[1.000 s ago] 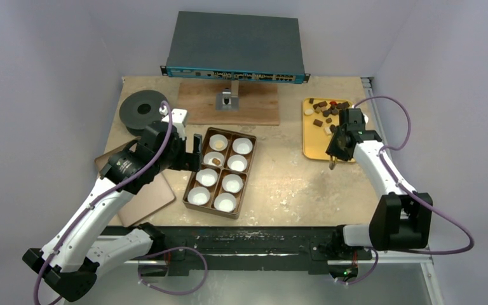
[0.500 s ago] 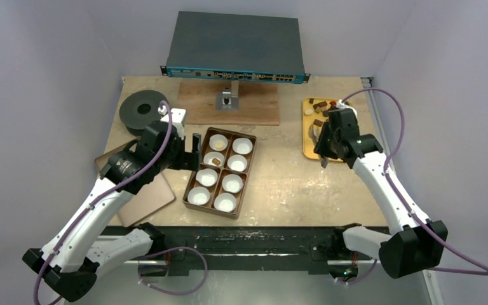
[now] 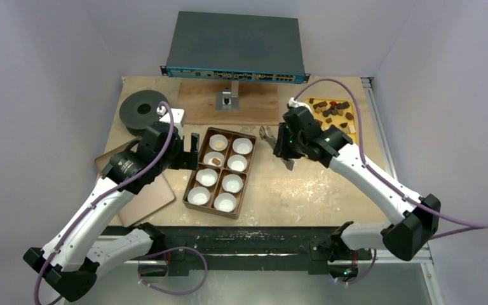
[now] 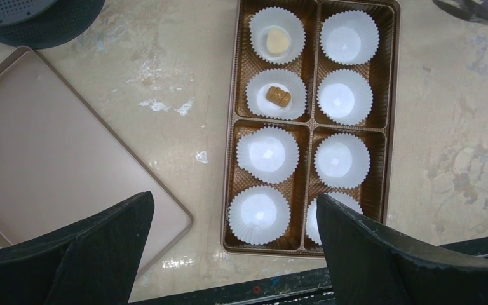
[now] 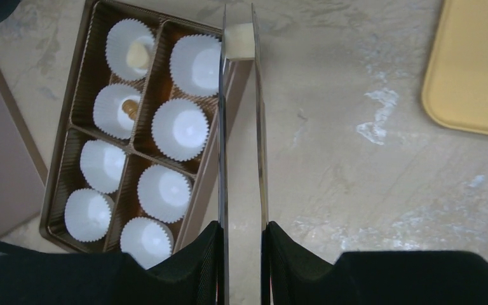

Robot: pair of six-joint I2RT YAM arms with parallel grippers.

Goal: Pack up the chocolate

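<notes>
Tongs in right claw pinch cream chocolate at tips only; thin hold may slip short of box. Left claw wide open, empty.

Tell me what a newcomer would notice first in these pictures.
The brown box of white cups sits in the middle, two cups already filled. Near its far right corner, the tongs in the right claw pinch a cream piece. More chocolate lies on the yellow tray, far right.

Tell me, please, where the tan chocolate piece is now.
In the left wrist view, the tan chocolate piece sits in the box, left column, second paper cup from the far end.
</notes>
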